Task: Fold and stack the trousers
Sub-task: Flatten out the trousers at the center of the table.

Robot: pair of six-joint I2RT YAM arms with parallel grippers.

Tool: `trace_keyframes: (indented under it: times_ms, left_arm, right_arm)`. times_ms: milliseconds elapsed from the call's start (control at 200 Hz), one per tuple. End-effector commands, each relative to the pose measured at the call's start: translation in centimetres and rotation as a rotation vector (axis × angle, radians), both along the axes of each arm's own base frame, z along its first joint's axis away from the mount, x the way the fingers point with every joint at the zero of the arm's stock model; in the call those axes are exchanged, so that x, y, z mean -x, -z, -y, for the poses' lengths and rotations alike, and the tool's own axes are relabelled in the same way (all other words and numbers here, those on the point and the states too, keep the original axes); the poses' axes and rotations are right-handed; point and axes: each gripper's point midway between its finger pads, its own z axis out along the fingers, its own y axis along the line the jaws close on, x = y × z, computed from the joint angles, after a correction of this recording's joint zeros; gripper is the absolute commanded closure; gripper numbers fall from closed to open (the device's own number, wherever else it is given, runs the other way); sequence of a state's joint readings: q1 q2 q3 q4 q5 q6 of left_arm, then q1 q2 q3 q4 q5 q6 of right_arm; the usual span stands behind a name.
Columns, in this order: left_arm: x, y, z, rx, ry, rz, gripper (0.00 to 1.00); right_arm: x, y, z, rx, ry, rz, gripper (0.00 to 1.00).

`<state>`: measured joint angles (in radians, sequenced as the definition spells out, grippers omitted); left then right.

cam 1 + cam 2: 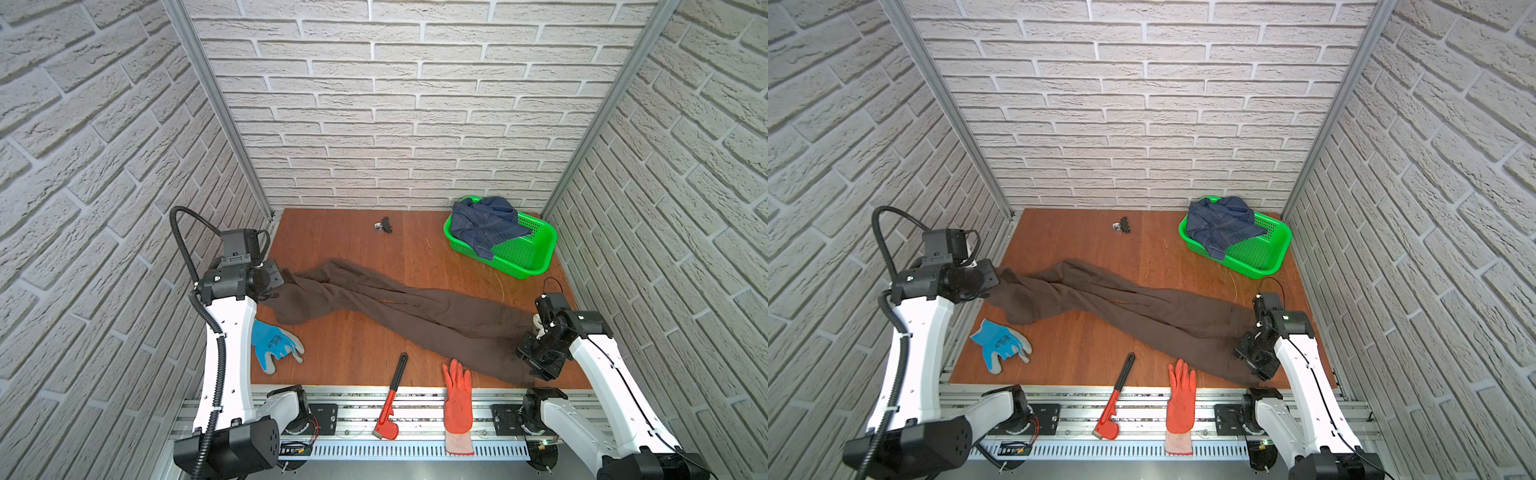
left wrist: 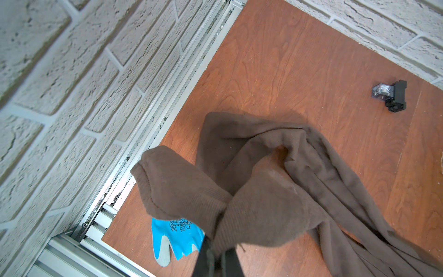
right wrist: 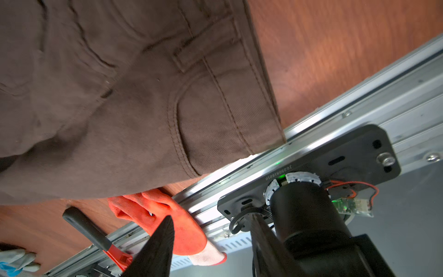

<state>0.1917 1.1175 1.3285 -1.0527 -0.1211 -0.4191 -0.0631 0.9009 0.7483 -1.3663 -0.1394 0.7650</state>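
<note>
The left fingers (image 2: 203, 261) are clamped on the leg ends of the long dark brown soft-fabric trousers (image 1: 415, 309), held raised at the left edge of the brown wooden tabletop (image 1: 353, 357). The right fingers (image 3: 158, 247) stand apart, empty, just above the waist end lying flat near the front right.

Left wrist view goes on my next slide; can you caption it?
The left hand grips the bunched leg ends of the brown trousers above the wooden table, blue glove nearby.
</note>
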Motion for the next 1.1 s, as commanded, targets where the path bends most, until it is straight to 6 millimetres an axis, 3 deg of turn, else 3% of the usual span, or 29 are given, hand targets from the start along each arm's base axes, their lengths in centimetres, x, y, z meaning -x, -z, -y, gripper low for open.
trace_keyframes:
  times_ms: [0,380,595,700,730,840,935,1095]
  left_arm:
    - [-0.5,-0.2,0.0,0.002,0.011,0.033,1.0]
    - [-0.8,0.2,0.2,0.021,0.02,0.042,1.0]
    - [-1.0,0.2,0.3,0.024,0.027,0.048,1.0]
    - [-1.0,0.4,0.2,0.02,0.027,0.045,1.0]
    - [-1.0,0.4,0.2,0.021,0.028,0.048,1.0]
    - [-1.2,0.4,0.3,0.024,0.034,0.052,1.0]
    - [-1.1,0.1,0.1,0.013,0.037,0.049,1.0]
    - [-1.3,-0.8,-0.4,-0.001,0.035,0.063,1.0]
  right_arm:
    - [1.1,1.1,-1.0,-0.042,0.018,-0.044,0.46]
    - [0.3,5.6,-2.9,-0.04,-0.009,-0.104,0.46]
    - [-0.7,7.7,-2.7,-0.005,-0.003,-0.116,0.47]
    - [-1.9,8.0,-2.4,0.022,-0.004,-0.083,0.54]
    - [-2.3,7.9,-2.1,0.037,-0.009,-0.072,0.62]
    - [-3.8,6.5,-1.8,0.065,-0.014,-0.008,0.93]
    - [-5.1,3.7,-1.6,0.079,-0.019,0.087,0.94]
    - [-7.9,-3.7,-0.6,0.143,-0.049,0.271,0.94]
